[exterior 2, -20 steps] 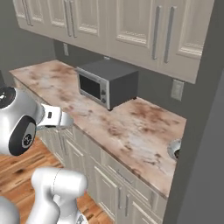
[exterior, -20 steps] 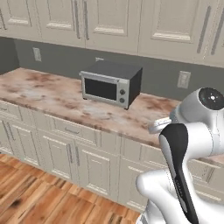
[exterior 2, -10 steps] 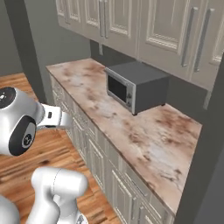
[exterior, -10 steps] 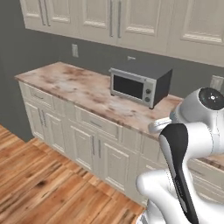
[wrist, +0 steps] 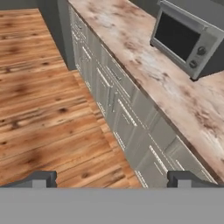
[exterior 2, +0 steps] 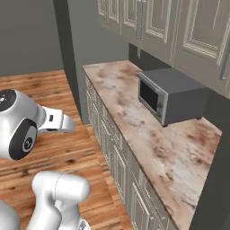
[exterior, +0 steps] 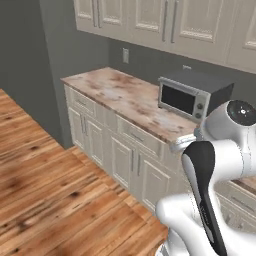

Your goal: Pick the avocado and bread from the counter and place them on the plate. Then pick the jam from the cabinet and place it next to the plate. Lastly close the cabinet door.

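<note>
- Gripper (wrist: 112, 178): bottom edge of the hand view, two dark finger tips set far apart near the lower left and lower right, jaws spread wide, nothing between them; wood floor and cabinet fronts lie beyond
- Counter (exterior: 120, 97): mottled pink-brown stone top, running from centre left to right of the left base view; in the right base view (exterior 2: 134, 117) it runs from upper centre down to the lower right; in the hand view (wrist: 144, 65) it crosses diagonally from top centre to the right edge
- Microwave (exterior: 192, 95): grey box with dark glass door and two knobs, standing on the counter against the back wall, right of centre in the left base view; centre right of the right base view (exterior 2: 168, 96); upper right of the hand view (wrist: 190, 37)
- Avocado, bread, plate, jam: their places cannot be told from these views
- Upper cabinets (exterior: 165, 22): cream panelled doors with bar handles, shut, along the top of the left base view; top right of the right base view (exterior 2: 157, 22)
- Lower cabinets (exterior: 115, 150): cream drawers and doors under the counter
- Wall outlet (exterior: 125, 55): on the grey wall above the counter, upper centre of the left base view
- Wood floor (exterior: 55, 190): brown planks, lower left of the left base view
</note>
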### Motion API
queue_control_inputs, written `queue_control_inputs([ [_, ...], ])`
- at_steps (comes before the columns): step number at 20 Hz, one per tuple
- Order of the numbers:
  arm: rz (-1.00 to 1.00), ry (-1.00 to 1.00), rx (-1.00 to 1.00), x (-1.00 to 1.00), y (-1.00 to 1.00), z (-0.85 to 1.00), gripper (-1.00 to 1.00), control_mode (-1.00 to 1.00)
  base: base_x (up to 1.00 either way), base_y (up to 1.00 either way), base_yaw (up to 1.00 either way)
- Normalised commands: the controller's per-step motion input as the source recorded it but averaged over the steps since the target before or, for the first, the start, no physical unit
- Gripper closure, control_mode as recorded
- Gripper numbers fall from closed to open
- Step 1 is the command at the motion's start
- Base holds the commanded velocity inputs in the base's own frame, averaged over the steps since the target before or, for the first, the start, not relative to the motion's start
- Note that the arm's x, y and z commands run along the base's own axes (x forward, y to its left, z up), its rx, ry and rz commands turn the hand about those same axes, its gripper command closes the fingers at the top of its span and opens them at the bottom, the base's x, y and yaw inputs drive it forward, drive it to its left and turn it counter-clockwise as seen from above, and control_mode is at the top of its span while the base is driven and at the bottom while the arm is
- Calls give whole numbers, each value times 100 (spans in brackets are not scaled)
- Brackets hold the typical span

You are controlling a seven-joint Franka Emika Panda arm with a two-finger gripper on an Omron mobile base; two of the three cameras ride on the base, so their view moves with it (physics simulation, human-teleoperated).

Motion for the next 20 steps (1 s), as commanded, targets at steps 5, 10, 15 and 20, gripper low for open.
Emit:
queue_control_inputs([
  [5, 0, 0, 0, 0, 0, 0, -100, 100, 0, 0, 38],
  [10, 0, 0, 0, 0, 0, 0, -100, 100, 0, 0, 36],
  [15, 0, 0, 0, 0, 0, 0, -100, 100, 0, 0, 36],
  [20, 0, 0, 0, 0, 0, 0, -100, 100, 0, 0, 36],
])
